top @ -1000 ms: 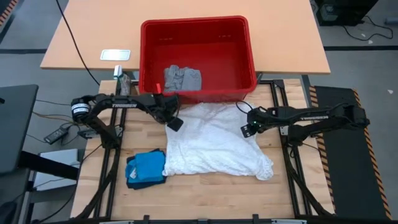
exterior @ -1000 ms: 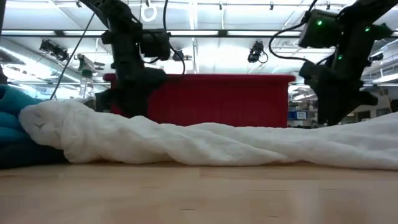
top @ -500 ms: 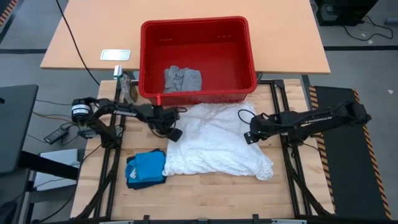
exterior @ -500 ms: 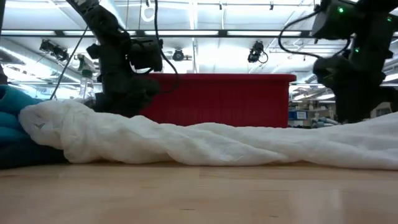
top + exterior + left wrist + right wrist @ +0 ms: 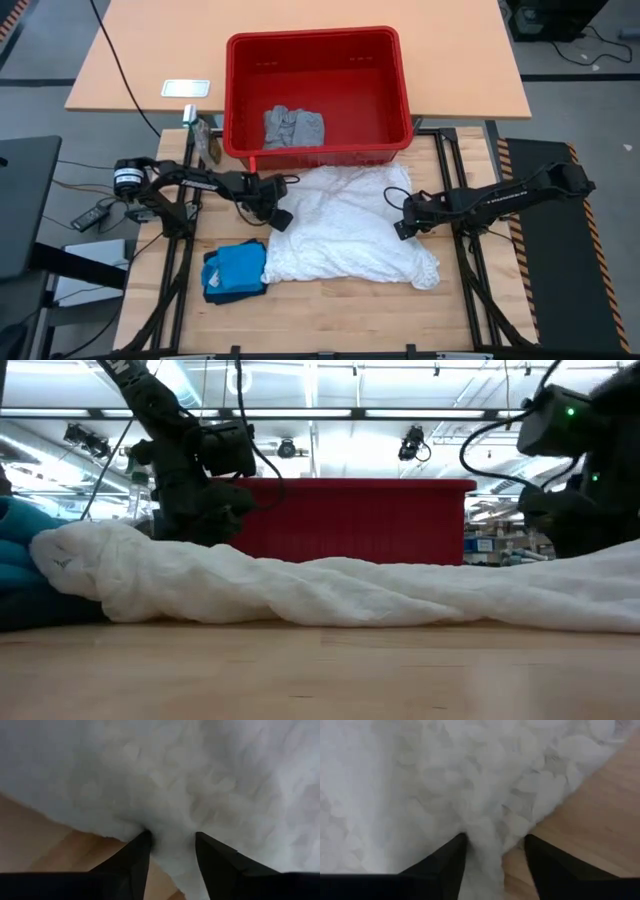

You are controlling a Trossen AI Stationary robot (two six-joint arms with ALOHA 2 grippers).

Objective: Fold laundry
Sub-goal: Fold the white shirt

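- On the wooden tabletop (image 5: pixel 330 305), centre, I see the white garment (image 5: pixel 345 225): crinkled, thin, spread in a rough square, edges rumpled, lower right corner bunched.
- From the low view the white garment (image 5: pixel 330 592) lies in a long, low, twisted ridge across the whole width.
- Left gripper (image 5: pixel 279 217) is down at the white garment's left edge. In the left wrist view its fingers (image 5: pixel 131 862) stand apart with a fold of white cloth between the tips, wood showing beside it; jaws parted, not clamped.
- Right gripper (image 5: pixel 401 226) sits at the garment's right edge. The right wrist view shows its fingers (image 5: pixel 447 862) apart, straddling a ridge of cloth by the hem; also parted, no firm pinch that I can see.
- Bright blue garment (image 5: pixel 233 271) is folded in a small stack near the tabletop's front left, just beside the white one's lower left corner, touching or nearly so.
- Light grey garment (image 5: pixel 292 127) lies crumpled inside the red basket (image 5: pixel 400 80), toward its near wall; the basket stands behind the white garment.
- Small white flat object (image 5: pixel 186 88) lies on the far tan table (image 5: pixel 140 60), left of the basket.
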